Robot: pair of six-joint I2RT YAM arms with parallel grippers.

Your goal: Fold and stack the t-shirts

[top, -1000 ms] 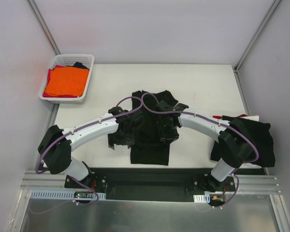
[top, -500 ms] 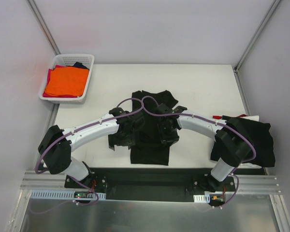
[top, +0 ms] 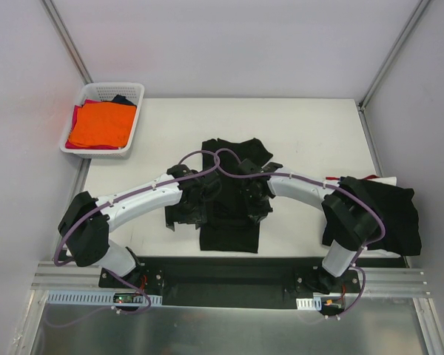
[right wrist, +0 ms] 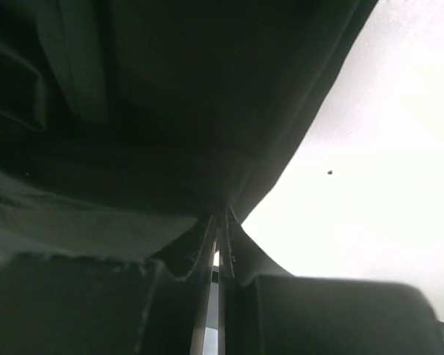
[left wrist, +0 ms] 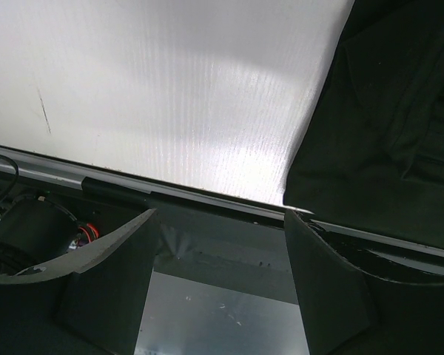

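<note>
A black t-shirt [top: 229, 231] lies crumpled in the middle of the table, its lower part flat toward the near edge. Both grippers hang at its sides. My left gripper [top: 195, 198] is at the shirt's left side; in the left wrist view it [left wrist: 220, 222] stands open with nothing between its fingers, the black cloth [left wrist: 388, 126] just beyond the right finger. My right gripper [top: 253, 198] is on the shirt's right side. In the right wrist view its jaws [right wrist: 222, 219] are pinched shut on the edge of the black t-shirt [right wrist: 163, 111].
A white lattice basket [top: 136, 92] at the back left holds an orange t-shirt [top: 100, 124] on top of red and dark cloth. A pile of black t-shirts [top: 397, 214] lies at the table's right edge behind the right arm. White tabletop [top: 311, 133] shows at the back.
The right gripper has closed on the black shirt's edge and its arm has lowered slightly. The left gripper has stayed open and in place.
</note>
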